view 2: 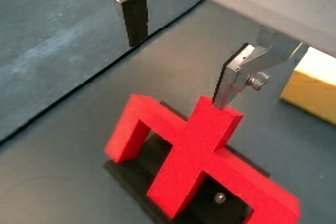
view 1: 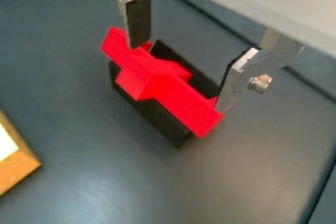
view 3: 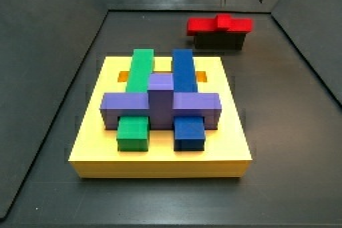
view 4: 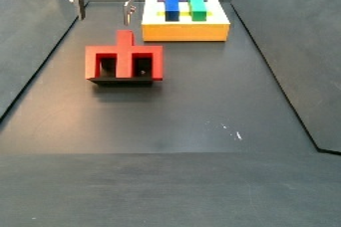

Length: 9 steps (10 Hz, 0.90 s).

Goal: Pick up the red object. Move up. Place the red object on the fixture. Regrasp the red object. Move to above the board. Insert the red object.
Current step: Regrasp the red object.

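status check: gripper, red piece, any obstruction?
Gripper open, above the fixture, holding nothing. Red object resting on the fixture, clear of both fingers. Nothing blocking; yellow board with blue, green and purple blocks stands apart.

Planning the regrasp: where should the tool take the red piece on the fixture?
Grip the red piece by its middle post, coming down from above. It lies on the fixture, bar exposed on both sides. The tool hangs open above it.

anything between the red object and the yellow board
No; bare dark floor separates the red object from the yellow board in both side views.
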Available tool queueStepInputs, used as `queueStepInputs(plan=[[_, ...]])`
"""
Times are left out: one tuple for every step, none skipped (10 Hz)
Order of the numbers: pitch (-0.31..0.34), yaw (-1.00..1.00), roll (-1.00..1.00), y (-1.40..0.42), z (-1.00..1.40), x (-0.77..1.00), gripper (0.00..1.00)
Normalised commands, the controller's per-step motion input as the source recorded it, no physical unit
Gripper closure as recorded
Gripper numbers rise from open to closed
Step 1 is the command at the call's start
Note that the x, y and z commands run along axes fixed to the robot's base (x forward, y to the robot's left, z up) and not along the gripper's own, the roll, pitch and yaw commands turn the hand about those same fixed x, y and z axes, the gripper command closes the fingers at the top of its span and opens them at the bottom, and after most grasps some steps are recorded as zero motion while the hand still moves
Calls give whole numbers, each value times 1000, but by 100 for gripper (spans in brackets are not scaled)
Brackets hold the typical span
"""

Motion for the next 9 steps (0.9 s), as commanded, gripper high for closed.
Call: queueStepInputs(plan=[[86, 234, 1000, -71, 31, 6, 0], [77, 277, 1000, -40, 20, 9, 0], [109, 334, 1000, 0, 11, 74, 0], [177, 389, 1000, 0, 0, 89, 0], [189, 389, 1000, 0, 0, 80, 0], [174, 386, 1000, 0, 0, 57, 0], [140, 411, 1000, 0, 0, 0, 0], [91, 480, 1000, 0, -3, 0, 0], [89, 514, 1000, 0, -29, 0, 0]])
